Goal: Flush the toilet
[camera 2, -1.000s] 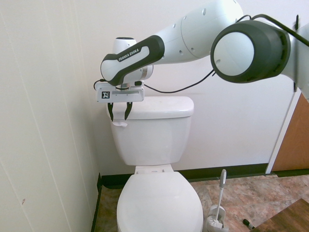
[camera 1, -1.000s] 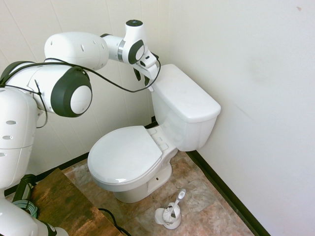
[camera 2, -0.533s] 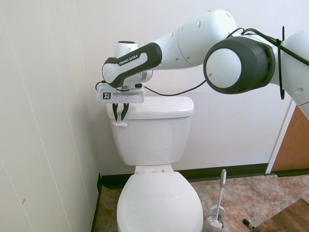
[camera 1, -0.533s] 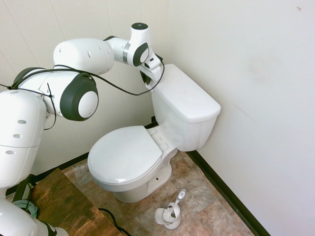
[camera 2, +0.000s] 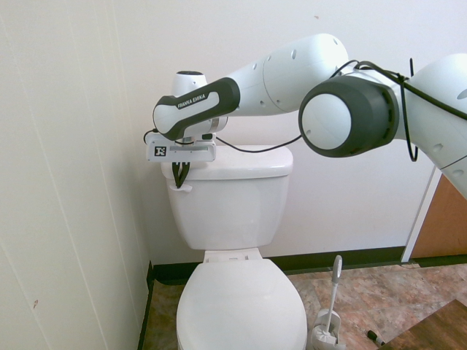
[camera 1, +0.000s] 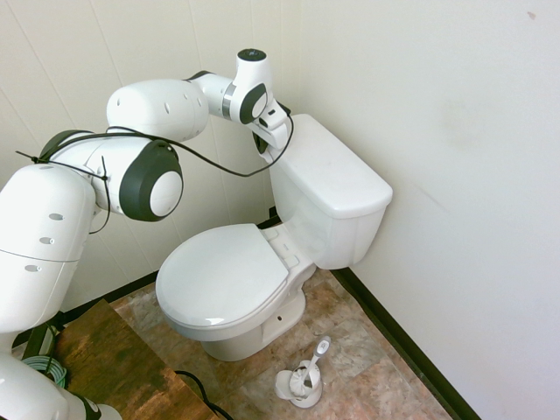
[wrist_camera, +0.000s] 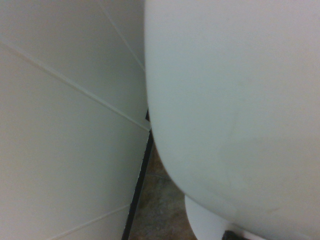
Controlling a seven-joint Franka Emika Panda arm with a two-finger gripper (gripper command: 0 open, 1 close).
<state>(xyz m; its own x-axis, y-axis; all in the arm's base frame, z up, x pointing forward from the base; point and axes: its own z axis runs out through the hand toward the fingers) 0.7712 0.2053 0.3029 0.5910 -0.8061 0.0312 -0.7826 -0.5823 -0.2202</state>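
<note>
The white toilet (camera 1: 325,186) stands in the room's corner with its seat lid (camera 1: 222,273) down and its tank lid on. In the second exterior view the toilet (camera 2: 230,205) faces me, and the small white flush lever (camera 2: 181,187) sticks out at the tank's upper left corner. My gripper (camera 2: 180,176) hangs straight above that lever, fingers drawn together, tips just over or touching it. From the other side my gripper (camera 1: 262,143) is wedged between the wall and the tank, hiding the lever. The wrist view shows the white tank on the right, and the panelled wall and a strip of floor on the left.
A panelled wall (camera 2: 80,182) runs close beside the tank's lever side. A white toilet brush in its holder (camera 1: 304,378) stands on the tiled floor by the bowl. A wooden board (camera 1: 109,359) lies at the lower left.
The gripper's fingers have gone from spread to shut. The hand has shifted slightly toward the tank's corner over the lever. The lever looks unmoved.
</note>
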